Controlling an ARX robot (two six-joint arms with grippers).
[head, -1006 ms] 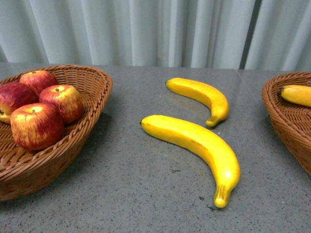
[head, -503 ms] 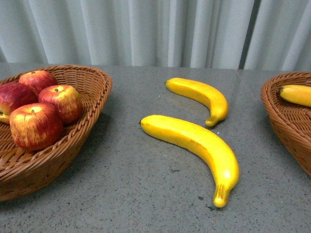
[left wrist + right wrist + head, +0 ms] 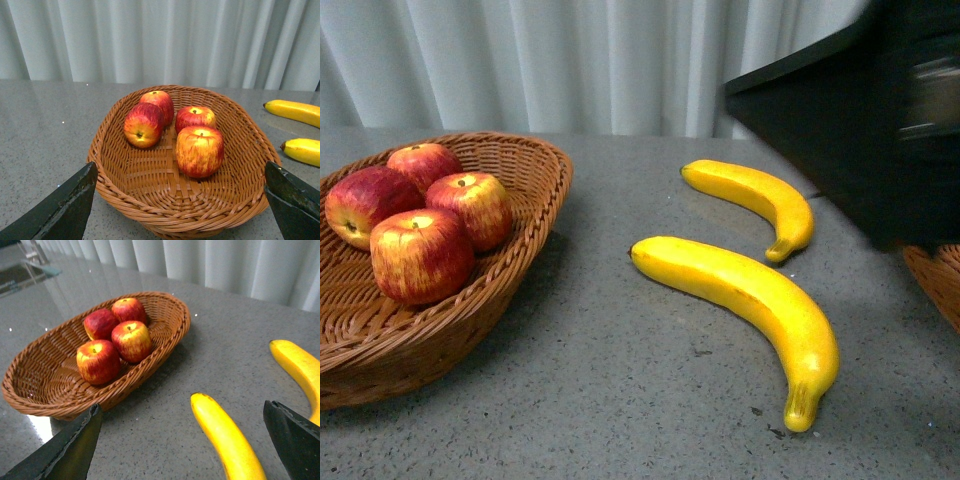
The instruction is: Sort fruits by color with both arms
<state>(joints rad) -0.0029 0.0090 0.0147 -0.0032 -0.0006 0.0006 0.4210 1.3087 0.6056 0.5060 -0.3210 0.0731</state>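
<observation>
Several red apples (image 3: 420, 250) lie in a brown wicker basket (image 3: 535, 175) at the left; they also show in the left wrist view (image 3: 199, 150) and the right wrist view (image 3: 131, 340). Two yellow bananas lie on the grey table: a near one (image 3: 750, 300) and a far one (image 3: 760, 195). My right arm (image 3: 860, 110) is a dark blur at the upper right. My right gripper (image 3: 185, 447) is open and empty. My left gripper (image 3: 182, 205) is open and empty, pointing toward the apple basket (image 3: 180, 210).
A second wicker basket (image 3: 938, 285) shows only as a rim at the right edge, mostly hidden by my right arm. White curtains hang behind the table. Both bananas (image 3: 295, 110) lie right of the apple basket in the left wrist view.
My right arm has come into the front view at the upper right and hides the right basket and its banana. The view has shifted, so everything sits a little further right.
</observation>
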